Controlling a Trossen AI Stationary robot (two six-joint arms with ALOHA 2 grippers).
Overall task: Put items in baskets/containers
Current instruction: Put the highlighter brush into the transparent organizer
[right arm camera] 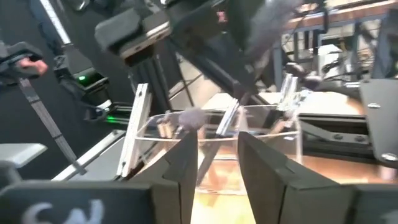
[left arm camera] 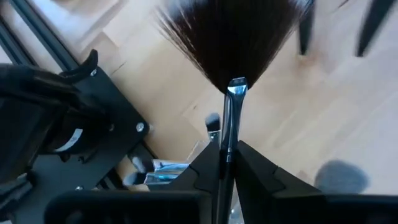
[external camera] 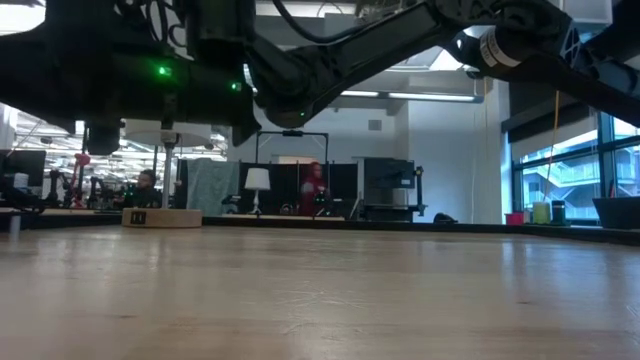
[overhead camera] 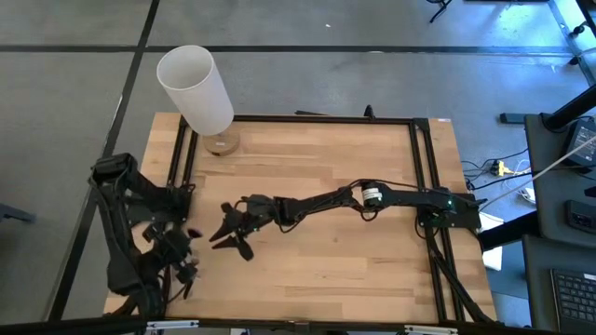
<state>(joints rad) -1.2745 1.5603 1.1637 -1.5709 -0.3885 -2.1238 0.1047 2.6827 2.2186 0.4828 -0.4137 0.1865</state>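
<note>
In the left wrist view my left gripper [left arm camera: 225, 177] is shut on a makeup brush [left arm camera: 229, 118] with a silver ferrule and a wide dark fan-shaped head [left arm camera: 230, 37]. In the high view this gripper [overhead camera: 179, 249] is at the table's left edge. My right gripper [overhead camera: 231, 237] reaches across the table toward it. Its fingers are open [right arm camera: 217, 155] just before the see-through container [right arm camera: 214, 127]. Several brushes [right arm camera: 189, 118] stand in the container, tufts up. Whether the right fingers touch the container, I cannot tell. The container does not show in the high view. My left gripper pinches the brush between its two fingers on the thin handle just below the silver ferrule [left arm camera: 224, 152]. The fingers lie along the brush, which sticks out straight ahead of them with its fan head spread beyond. The head is clear of the wood below.
A tall white cylinder [overhead camera: 196, 88] on a round wooden base [overhead camera: 221, 143] stands at the far left corner. Black frame rails [overhead camera: 182, 167] run along the table's left, far and right sides. Bare wood [overhead camera: 335, 261] lies in the middle and near part.
</note>
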